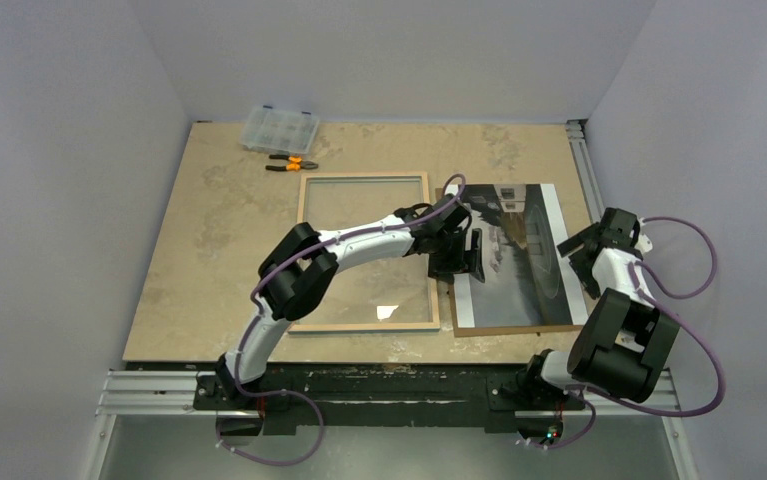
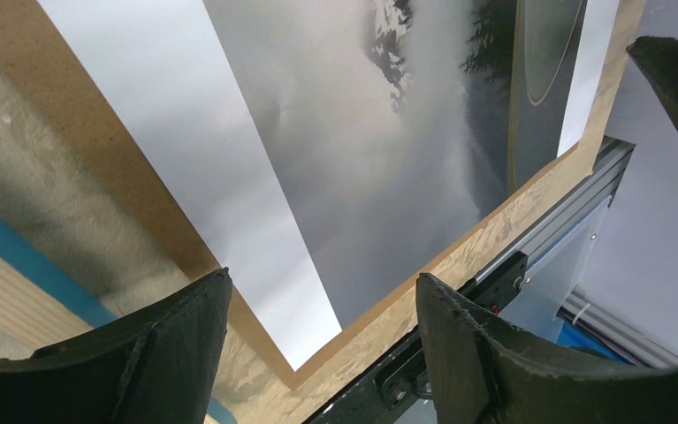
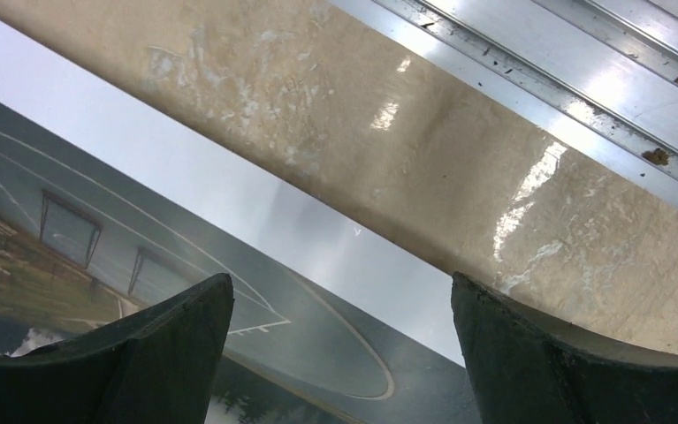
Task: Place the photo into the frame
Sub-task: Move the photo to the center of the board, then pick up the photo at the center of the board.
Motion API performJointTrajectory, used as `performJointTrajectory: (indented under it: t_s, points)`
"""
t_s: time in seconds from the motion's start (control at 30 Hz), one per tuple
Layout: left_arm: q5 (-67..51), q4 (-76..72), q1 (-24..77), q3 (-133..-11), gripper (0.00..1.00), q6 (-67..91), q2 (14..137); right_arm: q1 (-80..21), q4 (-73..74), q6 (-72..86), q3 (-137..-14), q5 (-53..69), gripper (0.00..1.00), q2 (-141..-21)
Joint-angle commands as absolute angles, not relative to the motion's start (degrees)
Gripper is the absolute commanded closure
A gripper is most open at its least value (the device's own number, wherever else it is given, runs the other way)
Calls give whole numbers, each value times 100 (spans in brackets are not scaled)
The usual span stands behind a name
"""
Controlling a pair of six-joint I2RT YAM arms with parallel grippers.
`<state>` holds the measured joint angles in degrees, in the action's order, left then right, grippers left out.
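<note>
The photo (image 1: 514, 255) lies at middle right, beside the frame (image 1: 364, 178), not inside yet. The left gripper (image 2: 322, 291) and right gripper (image 3: 339, 291) are open and empty.

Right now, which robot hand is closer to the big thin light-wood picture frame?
Left. The left gripper hovers just beside the frame; the right gripper is over the far edge of the glossy grey landscape photo.

The photo (image 1: 519, 255) was glossy paper, the board (image 2: 125, 159) under it matt brown cardboard. The frame (image 1: 359, 325) showed pale bare wood. The table (image 3: 406, 150) was smooth, shiny mottled stone, its rail (image 3: 582, 62) metal.
</note>
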<state>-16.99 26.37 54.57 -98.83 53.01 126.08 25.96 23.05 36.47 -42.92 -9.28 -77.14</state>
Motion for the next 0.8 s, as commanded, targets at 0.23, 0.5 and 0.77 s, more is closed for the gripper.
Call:
performJointTrajectory:
  t_s: [0.23, 0.5, 0.77]
  points:
    - [-1343, 2992, 5484, -10407, 27, 5460, 12990, 2716, 1895, 3743, -4050, -1399, 9, -7712]
    - [-1331, 3268, 5471, -10594, 27, 5465, 13203, 2716, 1800, 3716, -3919, -1334, 9, -7843]
    - [-1374, 3167, 5434, -10437, 27, 5441, 13099, 2725, 1791, 3629, -3958, -685, 9, -8391]
